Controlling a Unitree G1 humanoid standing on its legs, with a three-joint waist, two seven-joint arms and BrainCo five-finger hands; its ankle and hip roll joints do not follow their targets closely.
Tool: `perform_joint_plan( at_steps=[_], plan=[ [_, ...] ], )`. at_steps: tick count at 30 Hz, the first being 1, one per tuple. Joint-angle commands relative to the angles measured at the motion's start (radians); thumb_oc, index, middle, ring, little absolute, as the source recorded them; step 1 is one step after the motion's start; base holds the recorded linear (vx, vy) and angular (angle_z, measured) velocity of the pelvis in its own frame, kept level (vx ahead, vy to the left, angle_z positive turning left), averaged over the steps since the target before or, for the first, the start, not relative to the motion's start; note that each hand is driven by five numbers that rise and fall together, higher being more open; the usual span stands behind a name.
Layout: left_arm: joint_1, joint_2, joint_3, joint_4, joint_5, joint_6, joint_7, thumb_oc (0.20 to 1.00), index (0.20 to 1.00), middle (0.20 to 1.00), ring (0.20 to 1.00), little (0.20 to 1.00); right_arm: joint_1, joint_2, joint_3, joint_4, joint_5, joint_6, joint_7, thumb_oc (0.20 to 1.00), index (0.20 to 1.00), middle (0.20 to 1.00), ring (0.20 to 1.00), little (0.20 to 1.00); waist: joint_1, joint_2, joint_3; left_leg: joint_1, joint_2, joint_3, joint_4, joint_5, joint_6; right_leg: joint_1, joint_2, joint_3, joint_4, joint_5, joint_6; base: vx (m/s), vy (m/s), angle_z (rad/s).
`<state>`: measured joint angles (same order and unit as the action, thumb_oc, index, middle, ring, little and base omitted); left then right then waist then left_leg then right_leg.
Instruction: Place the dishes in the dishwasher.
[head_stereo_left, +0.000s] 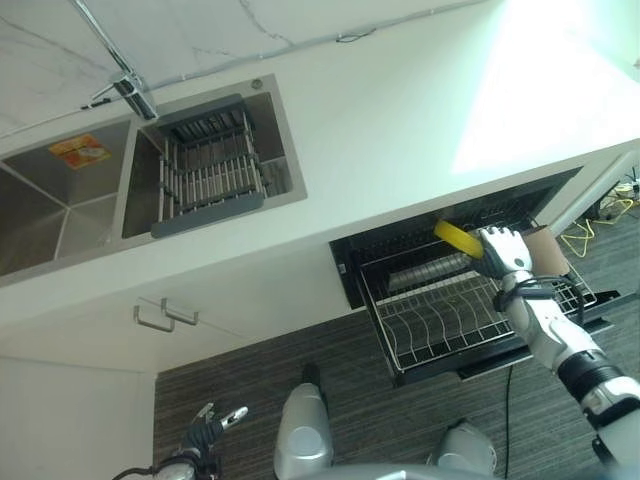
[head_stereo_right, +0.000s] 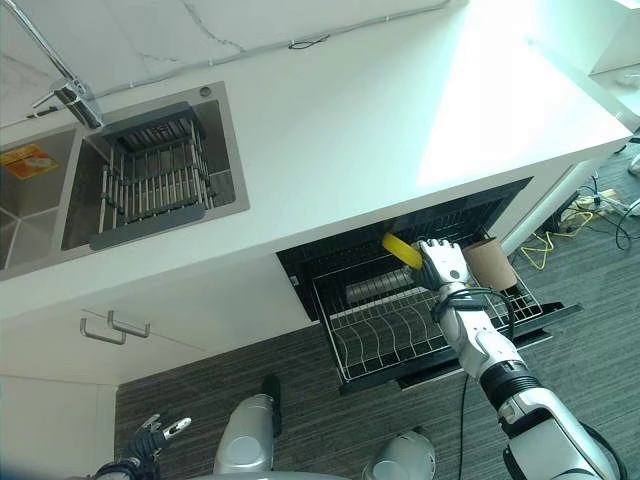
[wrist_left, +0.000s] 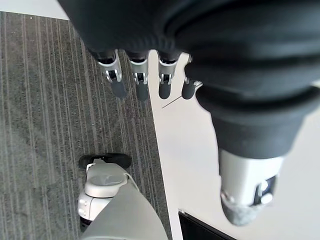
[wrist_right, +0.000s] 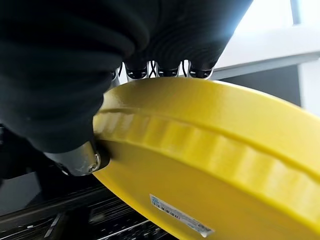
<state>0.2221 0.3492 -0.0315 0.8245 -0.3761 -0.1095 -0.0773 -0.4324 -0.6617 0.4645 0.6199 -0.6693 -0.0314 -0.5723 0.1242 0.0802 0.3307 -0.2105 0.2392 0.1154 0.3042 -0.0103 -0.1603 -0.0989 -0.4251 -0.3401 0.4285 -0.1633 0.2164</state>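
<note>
Plate (wrist_right: 210, 150): yellow, round, ribbed rim, small label on underside; held on edge above the rack (head_stereo_right: 390, 325), at about 10 o'clock from the right hand in the eye views.
Right hand (head_stereo_right: 443, 266): clamped on the plate rim, thumb on one face, fingers over the other.
Plate axis: disc tilted, edge running from 10 to 4 o'clock, roughly across the rack wires; slot match hard to judge.
Rack: pulled out of the dishwasher (head_stereo_left: 400, 235) under the counter (head_stereo_left: 400, 130); wire tines bare directly below the plate.
Cup (head_stereo_right: 490, 262): brown, in the rack just at 3 o'clock of the right hand; likely snag on lowering.
Left hand (wrist_left: 140, 75): fingers straight and apart, empty, low over the floor (wrist_left: 45, 100), well apart from the rack.
Nearer hand: right.
Sink (head_stereo_left: 215, 160): at 10 o'clock on the counter, drainer basket inside.
</note>
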Motion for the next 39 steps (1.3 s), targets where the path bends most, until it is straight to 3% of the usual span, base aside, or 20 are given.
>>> perform_joint_plan(
  at_steps=[1, 18, 39],
  plan=[
    [-0.015, 0.040, -0.042, -0.013, -0.043, -0.043, 0.024, 1.000, 1.000, 1.000, 1.000, 1.000, -0.109, 0.019, -0.006, -0.022, -0.044, 0.000, -0.112, 0.200, 0.200, 0.200, 0.200, 0.200, 0.032, -0.007, -0.027, 0.032, 0.065, -0.033, 0.026, 0.002, -0.046, -0.049, -0.019, 0.007, 0.056, 0.023, -0.003, 0.00, 0.000, 0.00],
    [-0.043, 0.065, -0.098, -0.039, -0.099, -0.104, 0.068, 1.000, 1.000, 1.000, 1.000, 1.000, -0.227, 0.003, 0.135, 0.109, -0.140, 0.014, -0.143, 0.200, 0.200, 0.200, 0.200, 0.200, 0.059, 0.011, 0.015, -0.070, 0.063, -0.070, 0.119, -0.033, -0.049, -0.165, -0.086, 0.037, 0.179, -0.008, 0.002, -0.02, 0.021, 0.04],
    [-0.098, 0.085, -0.166, -0.084, -0.177, -0.153, 0.082, 1.000, 1.000, 1.000, 1.000, 1.000, -0.377, 0.089, 0.227, 0.326, -0.167, 0.102, -0.123, 0.200, 0.200, 0.200, 0.200, 0.200, 0.100, 0.029, 0.060, -0.147, 0.053, -0.081, 0.100, 0.004, -0.042, -0.251, -0.113, 0.045, 0.191, 0.009, 0.024, -0.04, 0.019, 0.01]
  ],
)
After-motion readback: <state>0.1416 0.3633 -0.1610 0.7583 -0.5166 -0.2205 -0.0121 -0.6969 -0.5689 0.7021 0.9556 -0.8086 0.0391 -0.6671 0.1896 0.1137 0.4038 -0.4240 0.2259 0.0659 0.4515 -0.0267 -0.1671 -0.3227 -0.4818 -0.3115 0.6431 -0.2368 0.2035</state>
